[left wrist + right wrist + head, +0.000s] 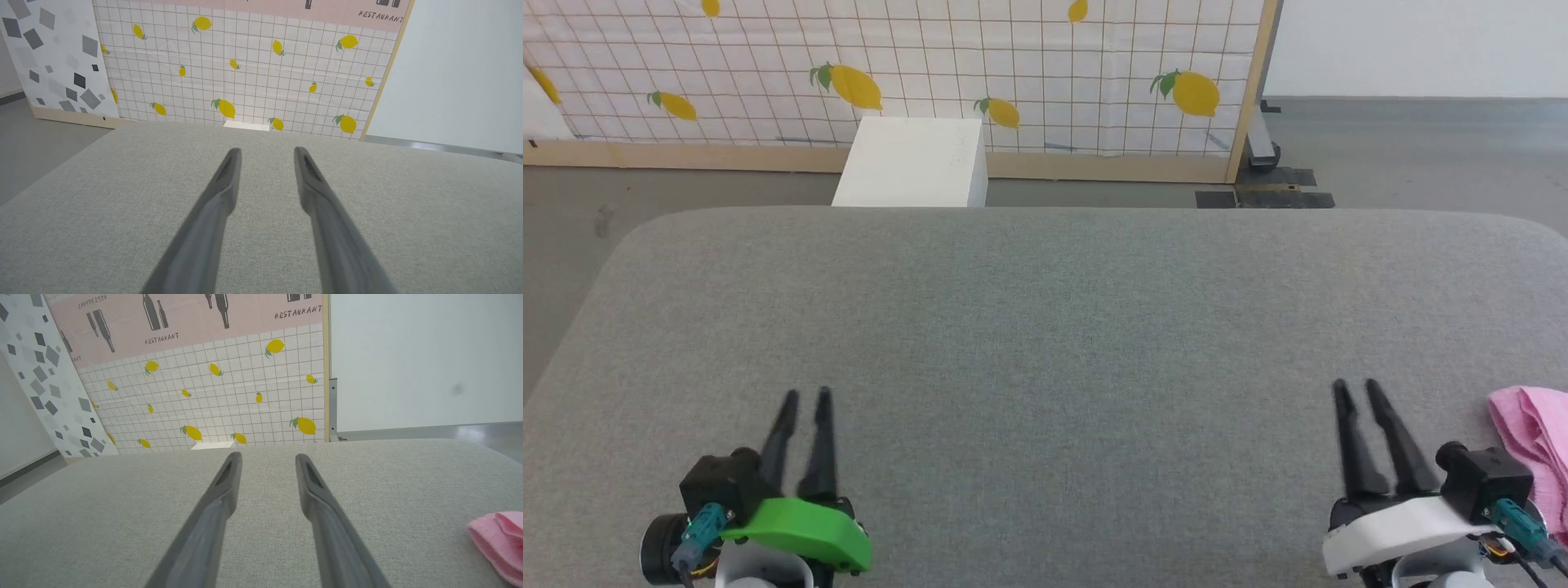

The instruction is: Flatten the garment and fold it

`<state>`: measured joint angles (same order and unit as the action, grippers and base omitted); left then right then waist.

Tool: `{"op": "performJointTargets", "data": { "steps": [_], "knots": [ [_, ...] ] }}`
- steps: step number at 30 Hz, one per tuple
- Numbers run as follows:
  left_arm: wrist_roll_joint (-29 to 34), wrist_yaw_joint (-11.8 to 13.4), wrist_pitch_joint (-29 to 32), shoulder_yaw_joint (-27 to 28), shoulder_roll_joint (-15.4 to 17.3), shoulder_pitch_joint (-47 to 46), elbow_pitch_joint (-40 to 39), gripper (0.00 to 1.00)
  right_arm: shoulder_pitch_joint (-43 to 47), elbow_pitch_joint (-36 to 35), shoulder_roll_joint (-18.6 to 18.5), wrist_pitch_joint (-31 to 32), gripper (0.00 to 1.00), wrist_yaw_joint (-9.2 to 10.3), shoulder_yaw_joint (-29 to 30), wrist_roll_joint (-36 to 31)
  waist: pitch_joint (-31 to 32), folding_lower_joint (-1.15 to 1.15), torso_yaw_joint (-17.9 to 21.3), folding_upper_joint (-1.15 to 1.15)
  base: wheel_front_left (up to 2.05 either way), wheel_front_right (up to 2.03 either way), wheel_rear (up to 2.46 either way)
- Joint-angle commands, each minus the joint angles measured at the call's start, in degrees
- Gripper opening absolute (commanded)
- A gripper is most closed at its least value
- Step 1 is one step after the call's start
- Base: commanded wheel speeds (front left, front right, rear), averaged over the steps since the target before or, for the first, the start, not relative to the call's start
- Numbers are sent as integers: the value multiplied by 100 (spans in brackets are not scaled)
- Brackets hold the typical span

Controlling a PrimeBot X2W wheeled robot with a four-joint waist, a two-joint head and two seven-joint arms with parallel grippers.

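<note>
**Counter stock: one garment, two empty grippers**

1. Garment: pink soft fabric, bunched in a heap at the near right edge of the counter. The right border of my head view cuts it off, so I cannot tell its full shape. In the right wrist view the garment lies on the grey cloth to the right of the fingers, apart from them.

2. Right gripper: white housing, near right, just left of the garment and not touching it. Its fingers are spread with a clear gap, nothing between them, and point toward the far edge.

3. Left gripper: green housing, near left, well apart from the garment. I see its fingers likewise parted and empty, over bare cloth.

4. Counter: grey woven cover with rounded far corners.

5. White box: on the floor just beyond the counter's far edge, against a lemon-print panel.
</note>
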<state>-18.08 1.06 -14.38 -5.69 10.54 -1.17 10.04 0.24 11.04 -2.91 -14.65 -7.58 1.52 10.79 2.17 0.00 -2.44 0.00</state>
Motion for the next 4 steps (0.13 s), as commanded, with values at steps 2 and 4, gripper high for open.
{"op": "performJointTargets", "data": {
  "steps": [2, 4],
  "knots": [
    [-1, 0, 0, -9, 0, 0, 4, 0, 0, 0, 0, 0, 0, 0, 3, 0, 0, 0, 0, 0, 0, 0, 0],
    [2, 0, 4, -14, -2, 0, 5, 0, 0, -3, 0, 5, 0, 0, 4, -3, -1, 0, 1, 0, 0, 0, 0]
  ]
}}
